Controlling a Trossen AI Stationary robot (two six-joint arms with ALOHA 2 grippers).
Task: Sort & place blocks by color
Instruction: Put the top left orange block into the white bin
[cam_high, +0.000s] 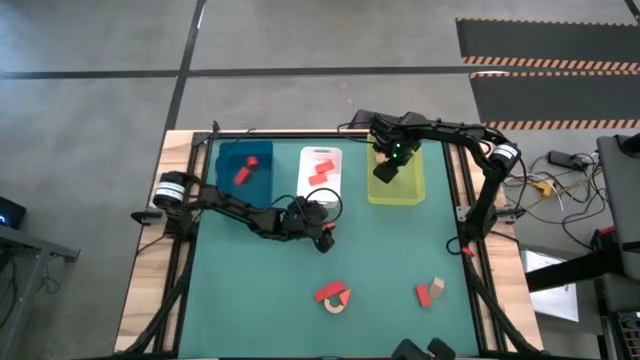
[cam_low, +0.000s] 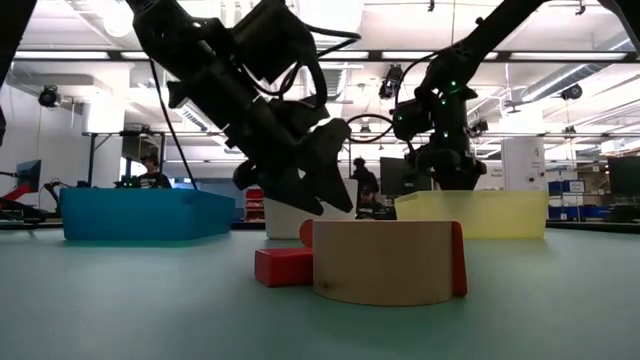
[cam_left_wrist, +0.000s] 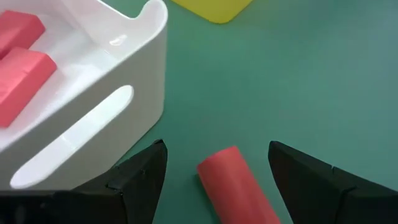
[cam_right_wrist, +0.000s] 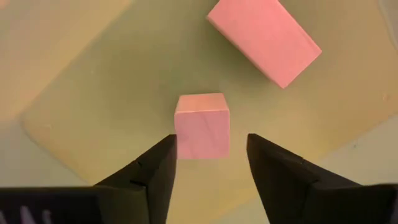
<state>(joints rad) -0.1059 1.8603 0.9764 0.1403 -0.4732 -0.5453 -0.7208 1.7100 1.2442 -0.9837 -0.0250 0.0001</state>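
Observation:
My left gripper (cam_high: 322, 238) (cam_left_wrist: 217, 149) is open and low over the green table, just near of the white tray. Its fingers stand on either side of a red cylinder block (cam_left_wrist: 239, 186) lying on the table, with gaps on both sides. My right gripper (cam_high: 388, 170) (cam_right_wrist: 211, 138) is open above the yellow-green tray (cam_high: 412, 190). A pale cube (cam_right_wrist: 202, 124) and a pale brick (cam_right_wrist: 264, 40) lie flat on that tray's floor, the cube just beyond the fingertips.
The blue tray (cam_high: 262, 185) holds red blocks, and the white tray (cam_high: 305, 185) holds red bricks (cam_left_wrist: 22, 68). Near the table's front edge lie a tan arch with a red block (cam_high: 333, 296) (cam_low: 385, 262) and a tan and red pair (cam_high: 430, 292).

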